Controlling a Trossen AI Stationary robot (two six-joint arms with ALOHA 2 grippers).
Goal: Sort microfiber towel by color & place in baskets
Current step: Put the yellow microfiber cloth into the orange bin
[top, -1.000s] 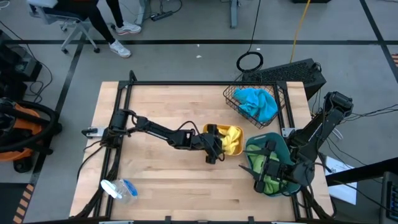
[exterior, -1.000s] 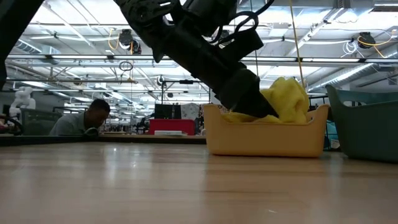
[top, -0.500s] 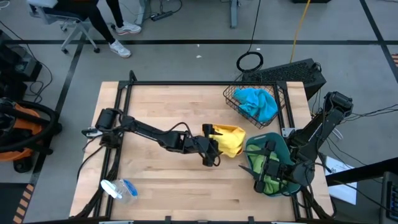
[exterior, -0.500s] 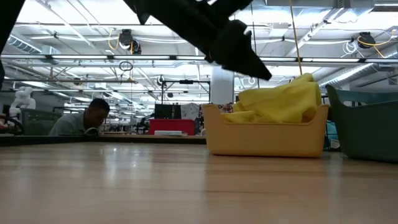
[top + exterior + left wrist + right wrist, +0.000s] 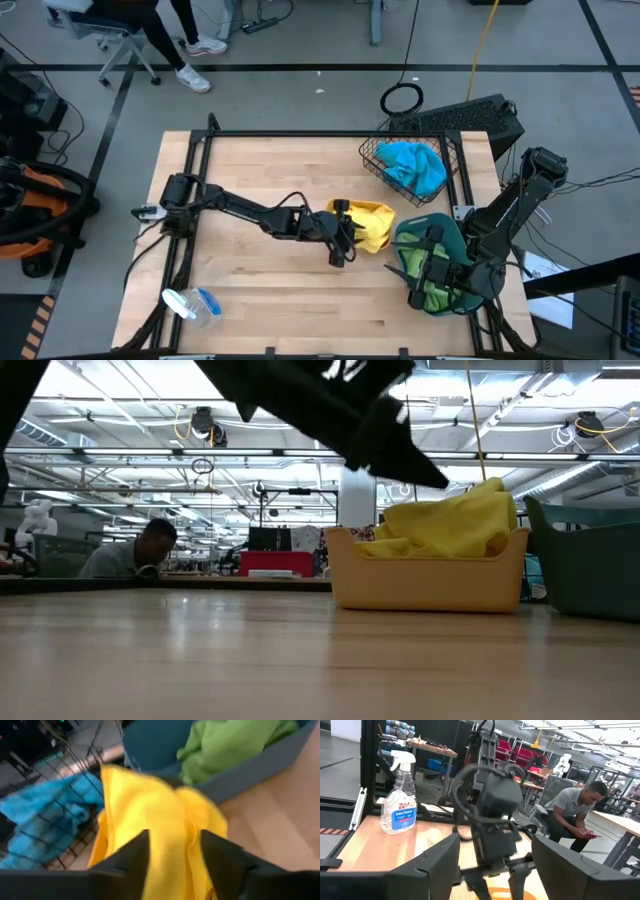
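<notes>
A yellow towel (image 5: 370, 225) lies heaped in the shallow orange bin (image 5: 430, 580), its top above the rim (image 5: 450, 520). My left gripper (image 5: 345, 240) hovers open just above the bin's near-left side, clear of the towel in the low view (image 5: 415, 465); in its wrist view (image 5: 175, 835) the yellow cloth fills the gap beyond the fingers. The teal bin (image 5: 450, 235) holds a green towel (image 5: 432, 295). The black wire basket (image 5: 375, 155) holds a blue towel (image 5: 412, 165). My right gripper (image 5: 495, 842) waits open over the teal bin.
A spray bottle (image 5: 190, 305) stands near the table's near-left corner. The three containers stand close together on the table's right half. Bare wood covers the left and middle. People show beyond the table (image 5: 130, 550), one seated (image 5: 575, 810).
My left gripper rose out of the orange bin, where it was down on the yellow towel a second ago, and now hangs above the rim. The towel stayed behind in the bin and sits higher and fuller than before.
</notes>
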